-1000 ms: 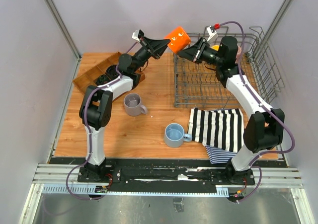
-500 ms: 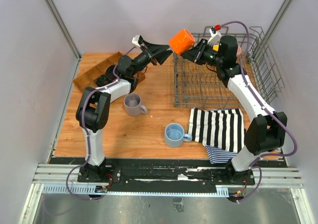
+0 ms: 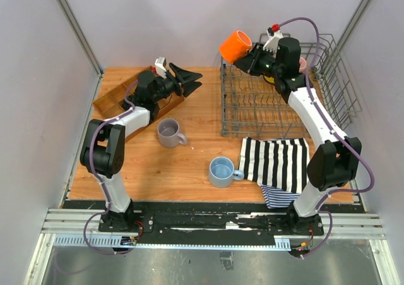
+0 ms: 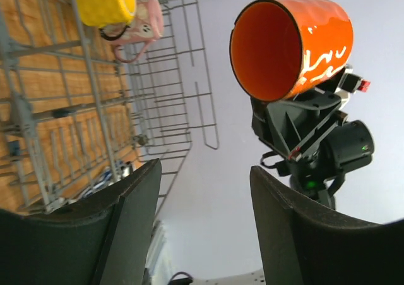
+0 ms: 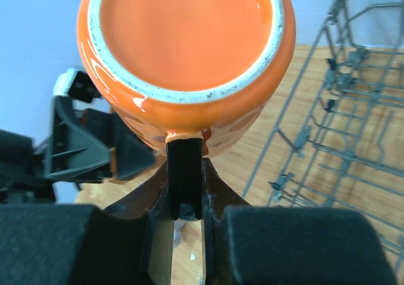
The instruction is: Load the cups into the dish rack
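The orange cup [image 3: 235, 45] [image 4: 290, 45] [image 5: 186, 38] hangs in the air over the far left corner of the dish rack [image 3: 271, 105] [image 4: 95, 108]. My right gripper [image 3: 248, 56] [image 5: 185, 165] is shut on its handle. My left gripper [image 3: 189, 79] [image 4: 203, 171] is open and empty, well apart from that cup, over the table left of the rack. A yellow cup [image 4: 110, 0] and a pink cup [image 4: 142, 26] [image 3: 303, 64] sit at the rack's far end. The grey cup [image 3: 169, 132] and the light blue cup [image 3: 221, 171] stand upright on the table.
A compartmented wooden tray [image 3: 117, 95] lies at the far left under the left arm. A black-and-white striped cloth [image 3: 278, 162] lies in front of the rack, hanging over the table's near edge. The rack's tall wire side [image 3: 338, 83] rises at the right.
The left gripper opened, let go of the orange cup and drew back to the left. The right gripper kept the cup by its handle and carried it slightly up and right.
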